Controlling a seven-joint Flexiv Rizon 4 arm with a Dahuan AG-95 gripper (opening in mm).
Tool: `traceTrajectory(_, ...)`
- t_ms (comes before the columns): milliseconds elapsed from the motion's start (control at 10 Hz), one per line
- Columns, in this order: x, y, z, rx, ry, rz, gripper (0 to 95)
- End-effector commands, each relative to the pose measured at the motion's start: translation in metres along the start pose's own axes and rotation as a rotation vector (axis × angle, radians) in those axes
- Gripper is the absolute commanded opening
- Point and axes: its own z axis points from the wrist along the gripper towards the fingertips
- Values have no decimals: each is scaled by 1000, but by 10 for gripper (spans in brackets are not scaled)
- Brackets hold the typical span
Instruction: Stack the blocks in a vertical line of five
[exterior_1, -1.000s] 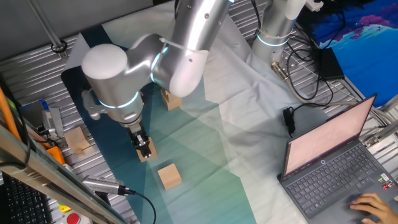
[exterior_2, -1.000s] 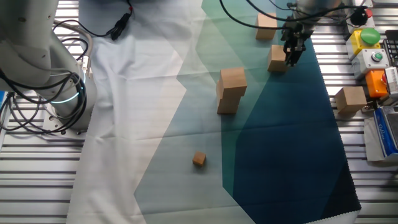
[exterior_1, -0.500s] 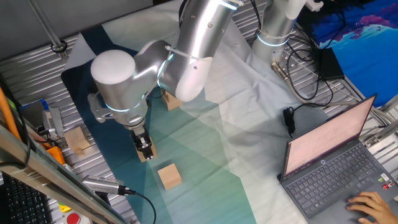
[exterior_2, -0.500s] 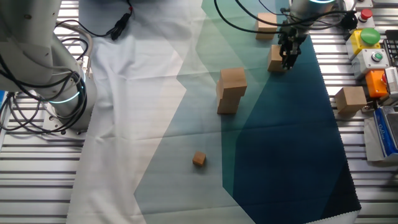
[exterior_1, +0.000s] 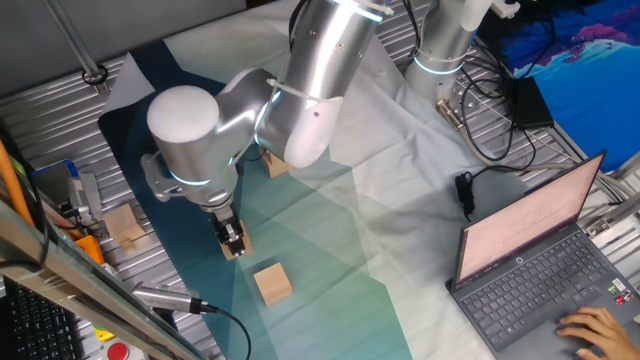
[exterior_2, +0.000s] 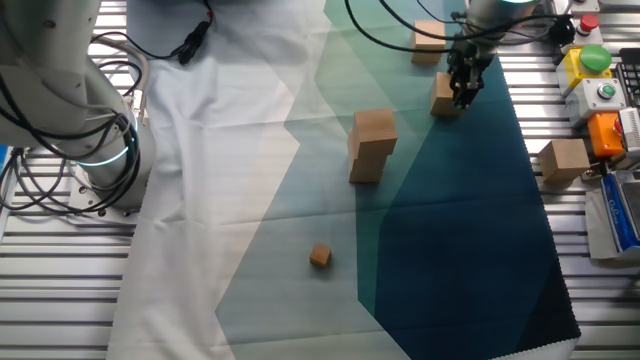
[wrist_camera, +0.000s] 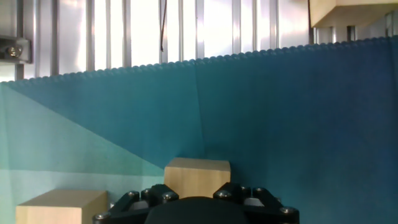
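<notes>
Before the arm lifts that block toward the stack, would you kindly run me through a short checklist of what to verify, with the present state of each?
1. Gripper down at the target block: ok, its fingers are level with the block on the cloth.
2. Jaws closed firmly on that block: cannot tell; the fingers hide the contact in both fixed views.
3. Block centred between the fingers: ok in the hand view.
4. Two-block stack standing upright: ok, though the upper block sits slightly offset.
5. Path to the stack free: ok, only bare cloth between.
6. Remaining blocks in reach: ok, one nearby, another off the cloth.
</notes>
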Motion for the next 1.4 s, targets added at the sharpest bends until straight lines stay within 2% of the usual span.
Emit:
traceTrajectory(100, 0, 0, -1, 6, 1, 0, 0)
traceTrajectory(200, 0, 0, -2, 6, 1, 1, 0)
traceTrajectory(400, 4, -5, -17, 0, 9, -7, 0)
traceTrajectory(600, 10, -12, -43, -3, 25, -17, 0)
traceTrajectory(800, 17, -24, -77, -4, 47, -46, 0)
traceTrajectory(900, 21, -32, -99, -4, 66, -57, 0)
traceTrajectory(1000, 27, -36, -113, 0, 76, -68, 0)
traceTrajectory(1200, 41, -43, -131, 14, 84, -92, 0)
traceTrajectory(1400, 52, -45, -141, 16, 100, -112, 0)
